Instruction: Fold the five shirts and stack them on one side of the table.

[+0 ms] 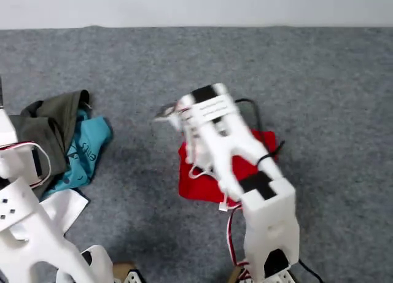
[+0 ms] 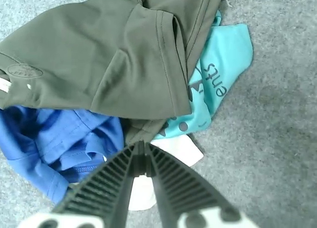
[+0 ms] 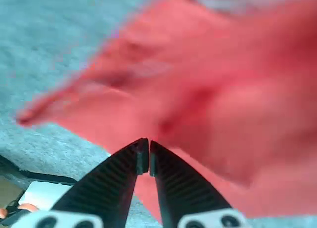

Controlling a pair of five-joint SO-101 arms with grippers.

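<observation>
A red shirt (image 1: 199, 183) lies crumpled mid-table, partly under my right arm (image 1: 227, 148). In the right wrist view the red shirt (image 3: 208, 89) hangs close and blurred, and my right gripper (image 3: 145, 151) is shut with its tips pinching the cloth. At the left lies a pile: a dark olive shirt (image 1: 46, 126) on top, a teal shirt (image 1: 86, 148), a white shirt (image 1: 61, 209). The left wrist view adds a blue shirt (image 2: 49, 139) under the olive shirt (image 2: 109, 55), beside the teal shirt (image 2: 218, 65) and the white shirt (image 2: 178, 149). My left gripper (image 2: 141, 151) hovers shut and empty over the pile.
Grey carpet-like cover (image 1: 307, 80) spans the table, with open room at the back and right. The left arm's white body (image 1: 27, 224) stands at the front left. Cables (image 1: 233, 234) trail from the right arm's base at the front edge.
</observation>
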